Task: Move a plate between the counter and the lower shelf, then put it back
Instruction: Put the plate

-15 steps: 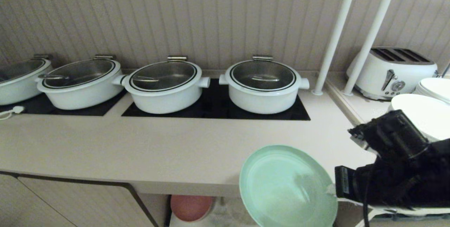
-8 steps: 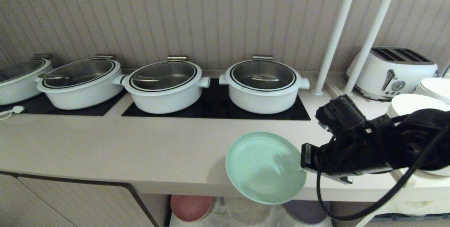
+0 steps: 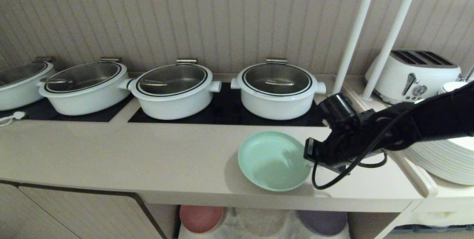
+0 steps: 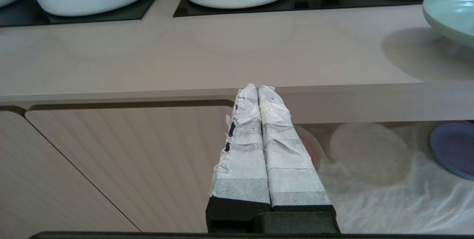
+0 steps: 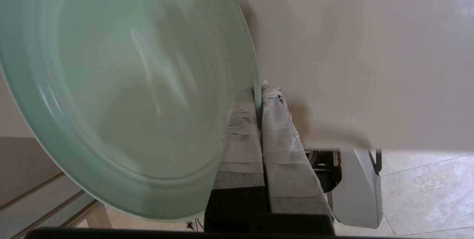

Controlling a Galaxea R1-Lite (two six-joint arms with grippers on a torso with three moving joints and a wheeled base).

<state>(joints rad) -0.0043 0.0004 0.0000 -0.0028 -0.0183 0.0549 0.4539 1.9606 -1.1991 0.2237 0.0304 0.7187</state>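
Observation:
The mint-green plate (image 3: 272,159) hangs a little above the counter (image 3: 148,153), just inside its front edge, and casts a shadow on it. My right gripper (image 3: 309,161) is shut on the plate's right rim; in the right wrist view the rim sits pinched between the taped fingers (image 5: 276,120) of that gripper (image 5: 259,90). In the left wrist view the plate (image 4: 451,13) shows at the edge. My left gripper (image 4: 258,89) is shut and empty, parked in front of the cabinet below the counter edge. The lower shelf (image 3: 266,224) shows its white cloth under the counter.
Several white lidded pots (image 3: 277,89) stand on black hob panels behind the plate. Two white poles (image 3: 351,35), a toaster (image 3: 413,76) and a stack of white plates (image 3: 440,157) are at the right. A pink plate (image 3: 201,218) and a purple plate (image 3: 323,222) lie on the shelf.
My right arm has carried the plate up from in front of the counter's edge and inward over the counter, then lowered it close to the surface. The left arm has kept still.

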